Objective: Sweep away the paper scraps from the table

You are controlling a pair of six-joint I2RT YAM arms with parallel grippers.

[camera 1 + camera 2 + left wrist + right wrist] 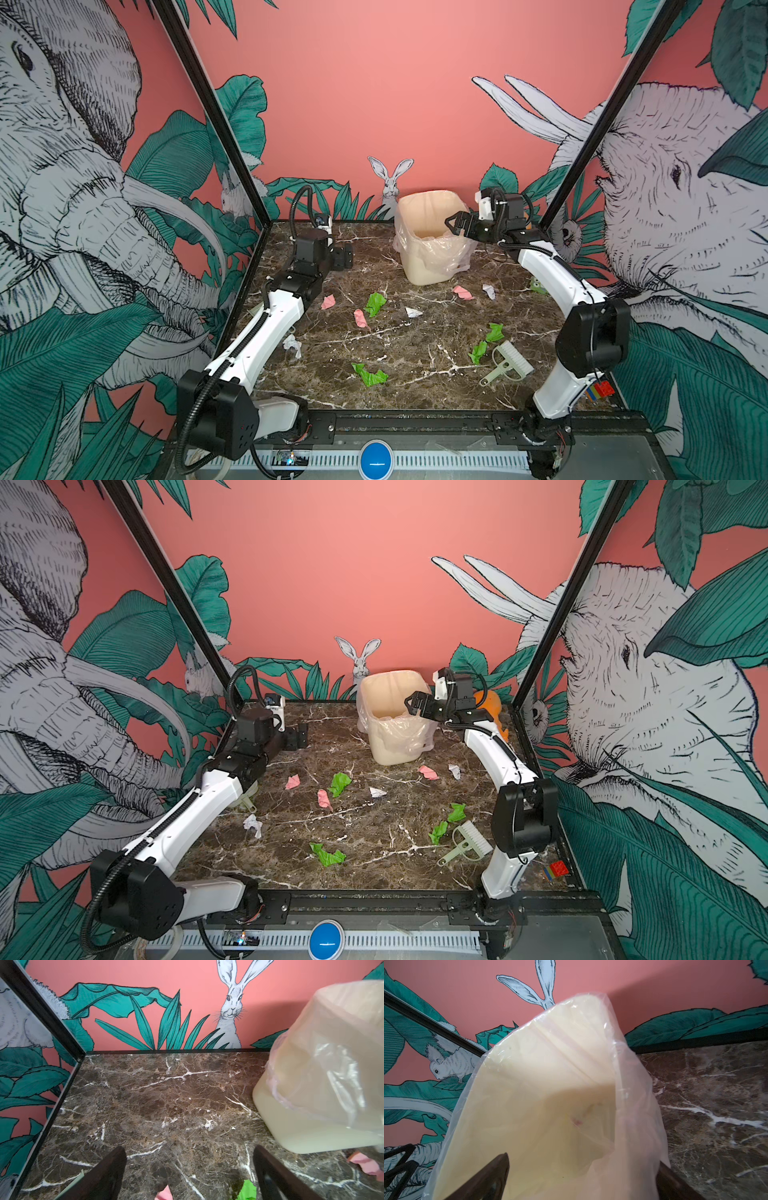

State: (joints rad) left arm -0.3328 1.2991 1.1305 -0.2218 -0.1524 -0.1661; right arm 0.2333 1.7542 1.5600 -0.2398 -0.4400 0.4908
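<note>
**A:** Where is the litter?

**B:** The small crumpled paper scraps (375,303), bright green, pink and white, lie scattered across the middle of the dark brown marble-pattern table (415,345). A white one sits close to the left arm.

**A:** How will they handle?

**B:** Featherlight and soft, I'd judge. They should slide easily on that slick top, and a hard stroke could flick them away. Pinching each one looks fiddly. Better to push them with the little white-bristled brush with a pale green handle (513,359), which lies by the right arm just beside two green bits. Grip it by the handle.

**A:** And the grippers?

**B:** Both are empty, jaws spread wide. The left gripper (189,1148) hovers high over bare table towards the far left corner. The right gripper (584,1159) hangs at the mouth of the cream plastic bin with a clear liner (424,266).
</note>
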